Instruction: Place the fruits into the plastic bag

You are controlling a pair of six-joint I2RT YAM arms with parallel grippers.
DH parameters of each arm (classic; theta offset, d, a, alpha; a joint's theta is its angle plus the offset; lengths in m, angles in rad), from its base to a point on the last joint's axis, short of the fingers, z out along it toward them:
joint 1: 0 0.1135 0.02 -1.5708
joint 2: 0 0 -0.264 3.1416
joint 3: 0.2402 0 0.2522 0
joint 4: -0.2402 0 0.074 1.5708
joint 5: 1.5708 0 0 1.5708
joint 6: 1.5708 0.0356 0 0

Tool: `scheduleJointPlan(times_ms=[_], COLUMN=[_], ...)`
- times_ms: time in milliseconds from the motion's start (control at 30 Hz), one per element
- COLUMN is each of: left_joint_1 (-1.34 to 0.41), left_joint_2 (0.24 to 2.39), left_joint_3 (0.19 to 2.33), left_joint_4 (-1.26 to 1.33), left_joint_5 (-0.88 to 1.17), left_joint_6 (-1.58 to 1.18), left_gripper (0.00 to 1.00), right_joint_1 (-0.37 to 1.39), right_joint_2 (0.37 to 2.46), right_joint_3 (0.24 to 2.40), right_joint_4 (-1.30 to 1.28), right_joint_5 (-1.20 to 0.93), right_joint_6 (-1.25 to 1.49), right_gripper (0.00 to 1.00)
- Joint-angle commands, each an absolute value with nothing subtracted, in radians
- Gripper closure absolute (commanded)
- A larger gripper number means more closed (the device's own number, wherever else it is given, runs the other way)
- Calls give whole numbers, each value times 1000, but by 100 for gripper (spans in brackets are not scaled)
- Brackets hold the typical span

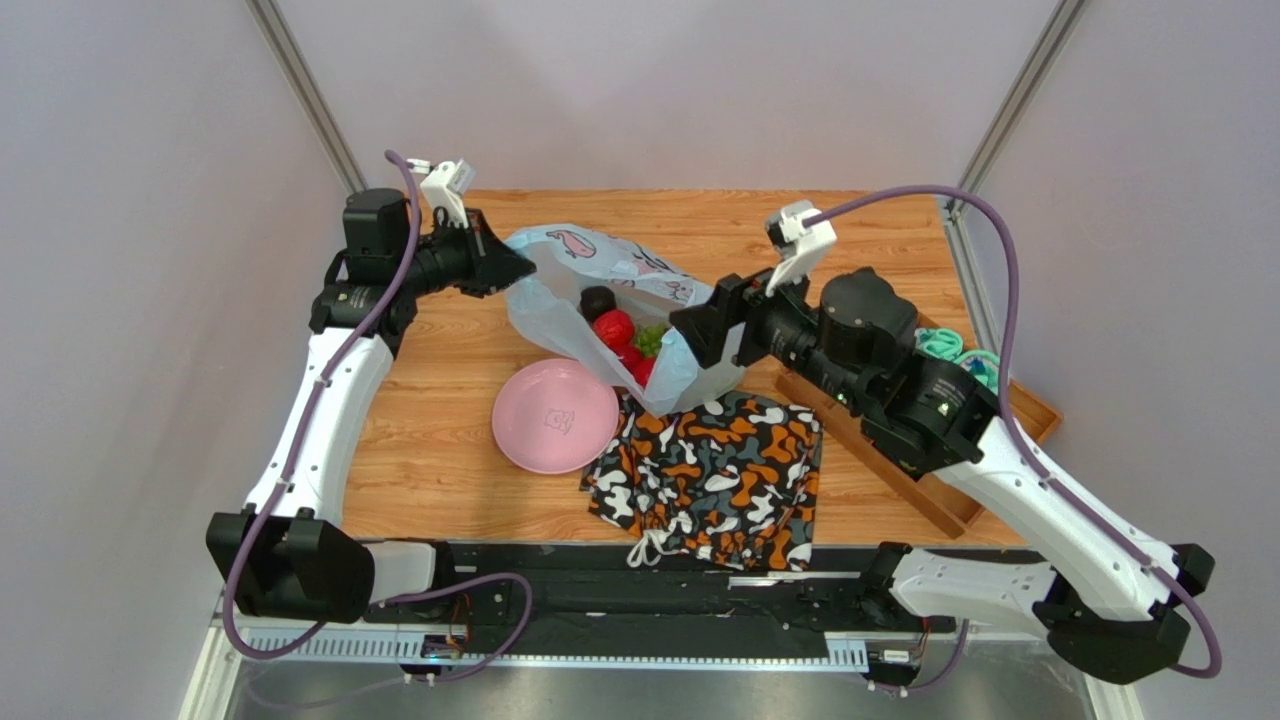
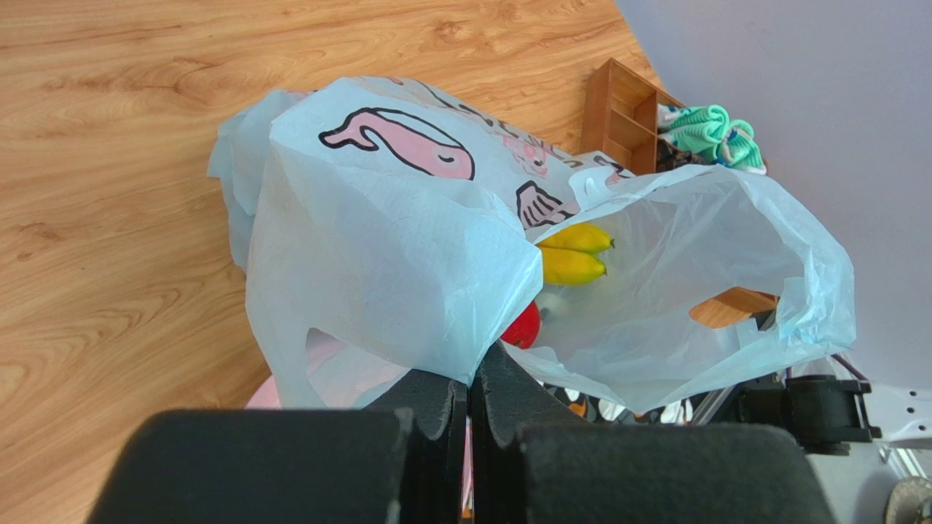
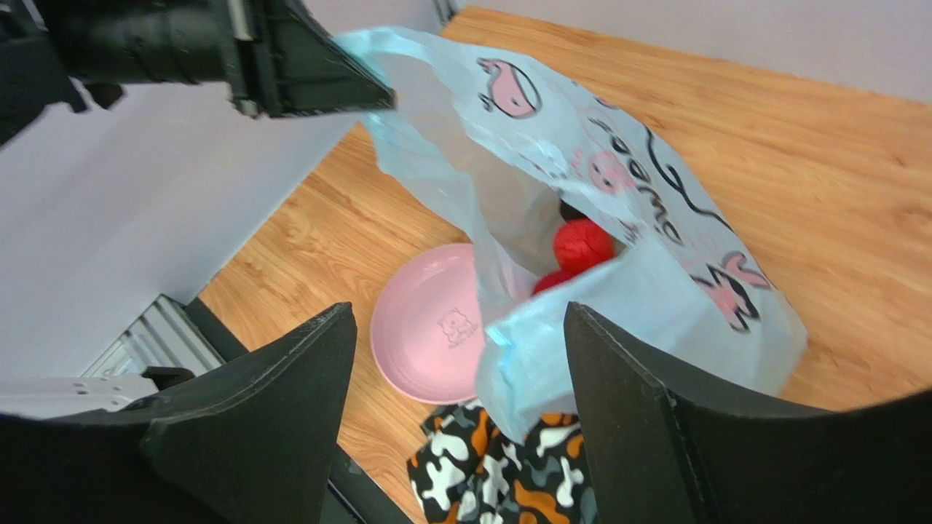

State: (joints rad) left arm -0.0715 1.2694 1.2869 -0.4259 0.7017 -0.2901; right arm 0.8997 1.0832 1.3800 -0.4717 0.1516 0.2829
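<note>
Where it stands on the wooden desk (image 1: 451,435), large light-blue translucent plastic bag (image 1: 559,285): rim pinched in left gripper's (image 2: 473,377) closed jaws. Right gripper (image 3: 459,317): jaws wide apart, opposite bag edge between them, unclamped. Contents: two yellow bananas (image 2: 574,253), red round fruits (image 3: 582,242).

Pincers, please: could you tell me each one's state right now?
Left pincer: closed, holding the plastic bag by its edge.
Right pincer: open, holding nothing.
</note>
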Motion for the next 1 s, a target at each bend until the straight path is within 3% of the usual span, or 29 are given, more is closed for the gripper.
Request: scheduleJointPlan(times_ms=[0,533,667,700,800,967], left_joint_1=[-74,-74,-74,-74,-74,-74], left_joint_2=[1230,1241,1252,1255,1293,1304], left_joint_3=[1284,1281,1278,1275,1296,1385], left_joint_4=[-396,-399,-385,-379,-370,-279], left_joint_5=[710,695,699,701,692,689], left_joint_6=[-298,-291,-298,-301,-330,-452], left_gripper=[100,100,100,100,100,100], right_joint_1=[887,859,816,801,710,550], right_joint_2=[1025,1123,1185,1198,1259,1339], right_joint_3=[1284,1134,1143,1152,1247,1524], right_joint_4=[-603,-454,-373,-364,-348,-411], right_joint_5=[259,101,38,16,-67,-132], right_joint_6=[371,434,431,430,417,344], right_gripper=[28,40,58,72,97,100])
